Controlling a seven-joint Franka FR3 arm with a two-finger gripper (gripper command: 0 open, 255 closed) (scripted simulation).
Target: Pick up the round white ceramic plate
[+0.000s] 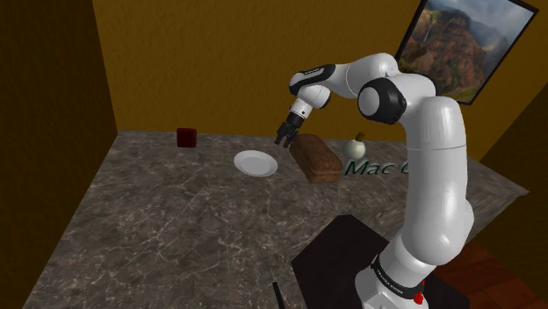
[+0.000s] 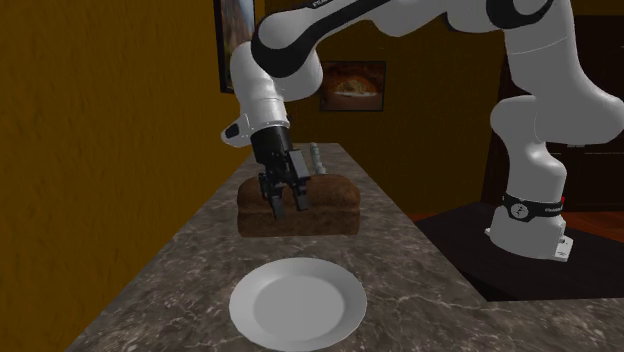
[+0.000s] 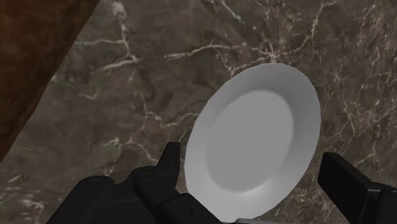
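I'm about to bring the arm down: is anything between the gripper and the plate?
Nothing visible is. The open gripper hangs over the counter by the brown loaf; in the wrist view the plate lies bare just beyond the fingers. The loaf sits apart from the plate, to one side.

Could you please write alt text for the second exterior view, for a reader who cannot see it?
A white plate lies flat on a dark marbled counter. Beyond it, higher up, hangs the robot's open black claw, pointing down, with a brown loaf just behind it.
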